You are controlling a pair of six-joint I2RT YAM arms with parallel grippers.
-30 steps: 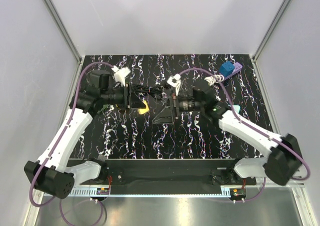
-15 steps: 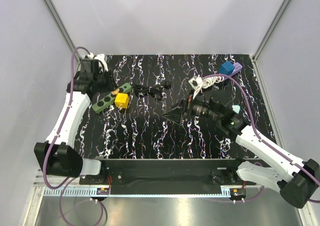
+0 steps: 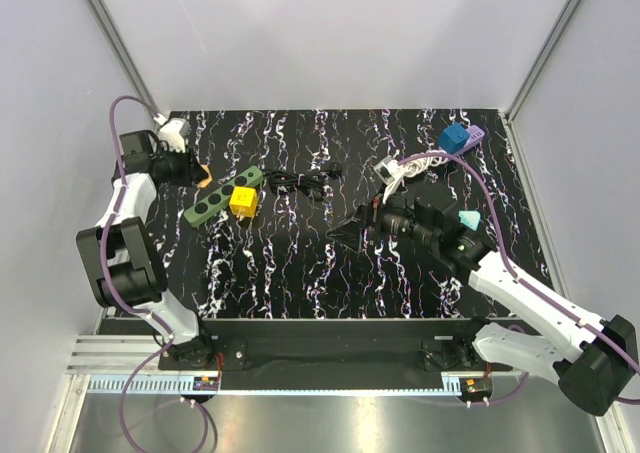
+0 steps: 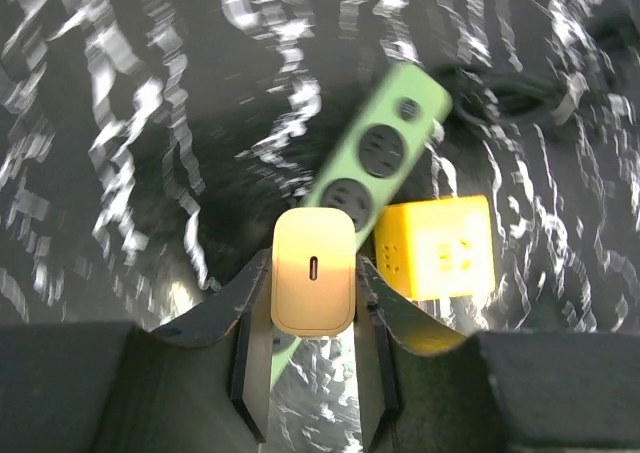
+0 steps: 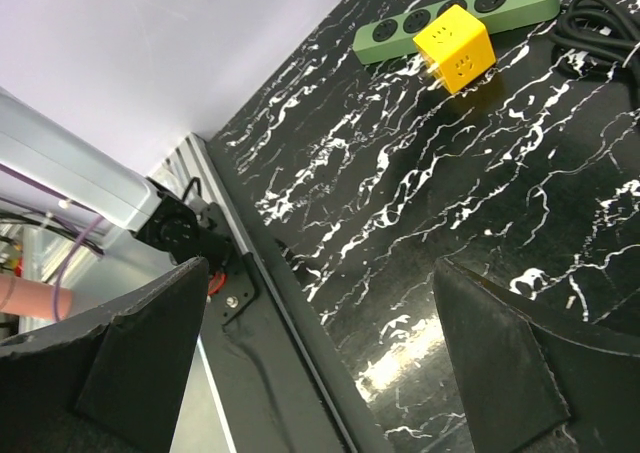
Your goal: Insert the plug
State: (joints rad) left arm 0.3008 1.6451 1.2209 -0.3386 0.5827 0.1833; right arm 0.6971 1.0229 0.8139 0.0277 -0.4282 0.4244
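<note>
Both arms are the same build really: left arm [image 3: 122, 199] and right arm [image 3: 528, 295] have smooth white shells broken up by chunky black cylinder joints, with a purple cable [image 3: 483, 195] looping loosely along each one. The fingers [image 4: 250, 361] are matte dark grey, flat-sided and tapering toward the tips.

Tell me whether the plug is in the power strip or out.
Out. The left gripper holds the plug between its fingers, apart from the green power strip, whose two sockets in the wrist view show empty.
</note>
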